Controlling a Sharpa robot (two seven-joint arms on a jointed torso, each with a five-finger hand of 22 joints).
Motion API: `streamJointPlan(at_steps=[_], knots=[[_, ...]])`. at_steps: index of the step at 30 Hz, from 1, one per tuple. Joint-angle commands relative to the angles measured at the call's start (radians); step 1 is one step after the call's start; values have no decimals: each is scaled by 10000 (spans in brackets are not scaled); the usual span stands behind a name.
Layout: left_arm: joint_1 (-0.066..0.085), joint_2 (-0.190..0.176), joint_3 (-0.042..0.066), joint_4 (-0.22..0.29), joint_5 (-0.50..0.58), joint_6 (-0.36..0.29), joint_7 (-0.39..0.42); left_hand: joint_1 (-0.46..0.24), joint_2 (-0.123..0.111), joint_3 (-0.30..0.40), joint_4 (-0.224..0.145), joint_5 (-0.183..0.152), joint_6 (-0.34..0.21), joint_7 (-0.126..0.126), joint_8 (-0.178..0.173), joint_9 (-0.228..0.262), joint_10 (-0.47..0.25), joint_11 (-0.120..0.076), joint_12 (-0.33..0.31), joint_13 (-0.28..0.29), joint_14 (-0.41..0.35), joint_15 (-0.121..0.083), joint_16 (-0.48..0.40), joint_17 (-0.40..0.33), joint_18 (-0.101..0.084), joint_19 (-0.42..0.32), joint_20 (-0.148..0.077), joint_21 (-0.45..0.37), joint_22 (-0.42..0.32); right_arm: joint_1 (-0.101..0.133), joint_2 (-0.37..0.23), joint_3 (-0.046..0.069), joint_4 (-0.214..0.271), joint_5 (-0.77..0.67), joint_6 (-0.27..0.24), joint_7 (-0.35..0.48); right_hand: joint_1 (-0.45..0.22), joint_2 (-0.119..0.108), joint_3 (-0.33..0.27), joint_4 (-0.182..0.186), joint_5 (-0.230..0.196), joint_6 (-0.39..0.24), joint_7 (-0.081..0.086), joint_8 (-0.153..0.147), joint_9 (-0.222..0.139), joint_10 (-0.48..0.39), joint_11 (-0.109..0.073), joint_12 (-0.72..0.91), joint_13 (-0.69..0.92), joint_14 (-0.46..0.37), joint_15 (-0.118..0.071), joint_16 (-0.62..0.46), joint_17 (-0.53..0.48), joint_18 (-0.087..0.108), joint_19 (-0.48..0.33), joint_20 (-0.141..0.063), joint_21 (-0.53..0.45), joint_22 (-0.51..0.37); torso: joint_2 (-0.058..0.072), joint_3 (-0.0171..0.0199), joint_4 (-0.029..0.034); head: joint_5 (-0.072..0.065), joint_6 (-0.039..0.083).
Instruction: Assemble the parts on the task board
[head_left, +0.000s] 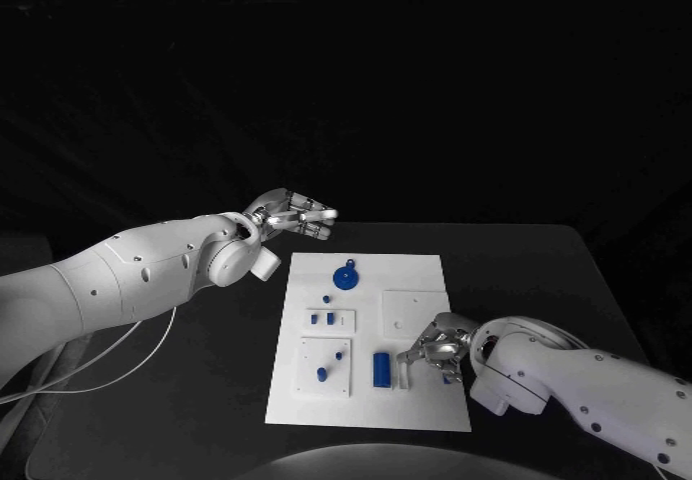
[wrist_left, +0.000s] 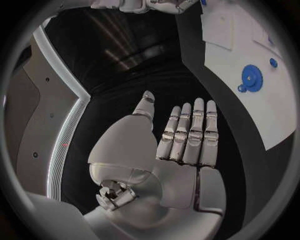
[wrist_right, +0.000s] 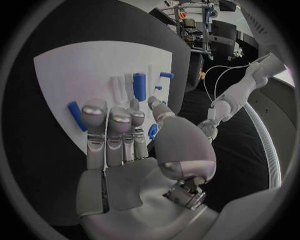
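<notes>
Table (head_left: 173, 400): black, dark room behind.
Board (head_left: 418, 275): white, mid-table, lengthwise away from the robot.
Left hand (head_left: 296, 217): off the board's far left corner, fingers straight, holding nothing.
Right hand (head_left: 436, 350): over the board's near right part, fingers curled, empty.
Gear (head_left: 345, 276): blue, far half.
Bar (head_left: 382, 369): blue, near half, beside the right hand.

Dim scene — the black table (head_left: 188, 400) swallows light while the white task board (head_left: 418, 275) glows. Wrist views bend straight edges, dark-framed.
</notes>
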Motion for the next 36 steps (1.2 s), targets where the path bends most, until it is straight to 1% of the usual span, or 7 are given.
streamJointPlan(at_steps=[1, 7, 15, 23, 24, 30, 36], knots=[[0, -1, 1, 25, -63, -24, 120, 34, 79, -21, -44, -27, 18, 61, 11, 1, -22, 20, -20, -1, -70, 4, -37, 14, 49, -23, 43, 36, 15, 4, -227, 267, 200, 434, -38, 481, 174, 73, -81, -50, -110, -59, 90, -22, -312, -22, 85, 38, -8, 4, 69, 21, -4, 42, 436, 54, -32, 928, 6, 18, -19, -83, 40], [-2, -62, 2, 75, -163, -291, 240, 10, 9, -8, -53, -25, 24, 125, 10, 0, 18, 61, -22, -2, 11, -13, -34, 20, 83, 66, 19, 78, 31, 18, -687, 636, 196, 162, 743, 299, 518, 317, -73, -462, -240, -81, 105, -30, -622, 229, 101, 1103, 697, 29, 108, 230, 179, 21, 424, 96, 131, 968, 15, 23, 10, -237, 148], [-2, -159, 1, 152, -109, -394, 374, 27, -3, 36, -95, -24, 76, 119, 10, 0, 118, 37, -22, -2, 45, -26, -34, 18, 75, 69, 15, 69, 24, 49, -1205, 740, 11, -779, 1620, -306, 452, 247, 178, -429, -889, -105, 133, -29, -694, 210, 117, 1188, 816, 21, 131, 287, 237, -6, 382, 106, 140, 949, 15, 21, 0, -287, 146], [-3, -186, 1, 185, -115, -362, 418, -39, -33, 3, -80, -28, 79, 128, 6, -2, 121, 38, -25, -2, 46, -27, -34, 17, 67, 72, 11, 65, 23, -46, -1381, 750, 31, -1369, 2242, -1146, 315, 72, 370, -116, -1136, -221, 227, -26, -1269, 172, 177, 1114, 792, 25, 191, 298, 246, -9, 337, 163, 149, 940, 5, -2, 13, -332, 150], [-3, -184, 1, 186, -115, -353, 424, -69, -53, -22, -64, -28, 76, 127, 7, -2, 122, 38, -24, -2, 45, -26, -34, 17, 66, 71, 11, 64, 22, -70, -1364, 748, 13, -1403, 2265, -1218, 365, -46, 558, 34, -1180, -167, 226, -2, -1687, 166, 204, 1136, 804, 17, 201, 297, 247, 9, 322, 194, 160, 939, 6, -4, 20, -338, 160], [-4, -167, 1, 193, -121, -333, 394, -123, -141, -124, -9, -45, 64, 129, 8, -1, 115, 39, -26, -3, 28, -24, -36, 8, 48, 60, 6, 49, 17, -215, -1097, 667, -203, -1649, 2188, -1408, 268, -108, 510, 190, -1337, -163, 247, -25, -1758, 176, 197, 1141, 801, 28, 211, 331, 273, 2, 331, 187, 182, 939, 13, -7, 50, -374, 269], [-5, -165, 1, 215, -138, -310, 355, -150, -373, -155, 97, -56, 41, 120, 5, -4, 103, 45, -29, -4, -79, -4, -33, -2, -16, -34, 5, 6, 4, -338, -747, 462, -566, -2063, 2157, -1455, 304, -337, 646, 573, -1683, -152, 256, -20, -1789, 179, 202, 1140, 796, 27, 214, 337, 277, 5, 333, 190, 184, 936, 17, -1, 82, -331, 184]])
